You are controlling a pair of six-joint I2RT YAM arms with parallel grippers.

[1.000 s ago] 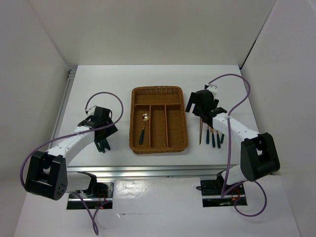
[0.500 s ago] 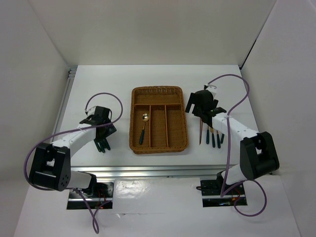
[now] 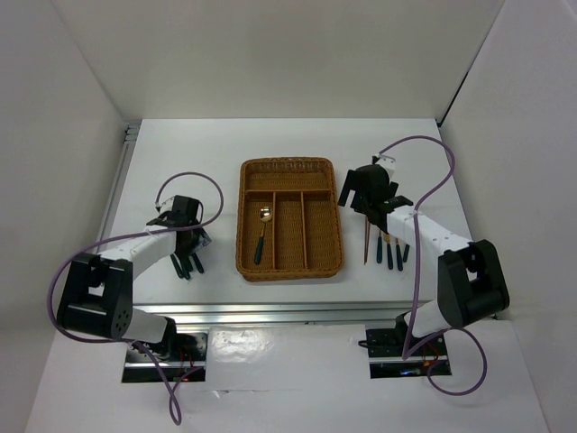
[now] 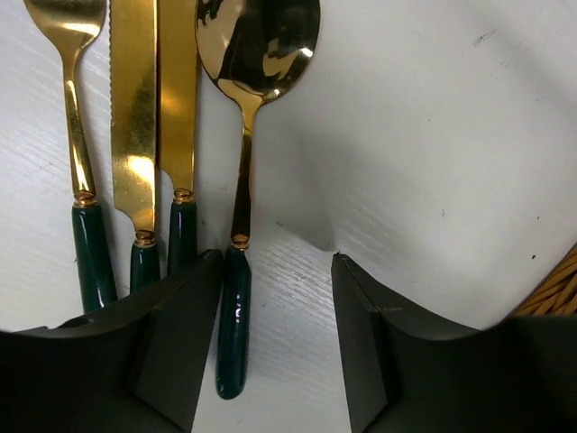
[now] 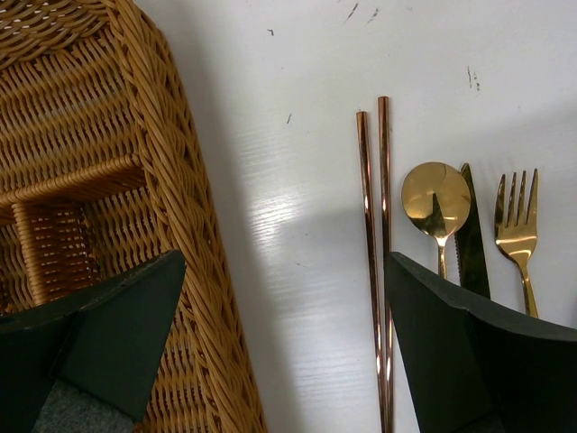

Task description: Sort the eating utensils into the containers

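To the left of the wicker tray (image 3: pixel 290 163) lie a gold fork (image 4: pixel 72 108), two gold knife blades (image 4: pixel 132 117) and a gold spoon (image 4: pixel 257 45), all with dark green handles. My left gripper (image 3: pixel 185 236) (image 4: pixel 275 343) is low over their handle ends and open. The spoon's handle (image 4: pixel 233 316) lies between its fingers, beside the left one and apart from the right one. One spoon (image 3: pixel 262 230) lies in the tray's leftmost long slot. My right gripper (image 3: pixel 365 209) (image 5: pixel 284 334) is wide open between the tray's wall (image 5: pixel 171 180) and two chopsticks (image 5: pixel 374 253).
Right of the chopsticks lie a spoon (image 5: pixel 435 198), a knife (image 5: pixel 471 244) and a fork (image 5: pixel 516 225). Purple cables loop above both arms. A tray corner (image 4: pixel 554 289) shows to the right of the left gripper. White walls enclose the table.
The left arm has drawn in and its gripper has settled over the utensil handles with narrower jaws. The right arm has not moved.
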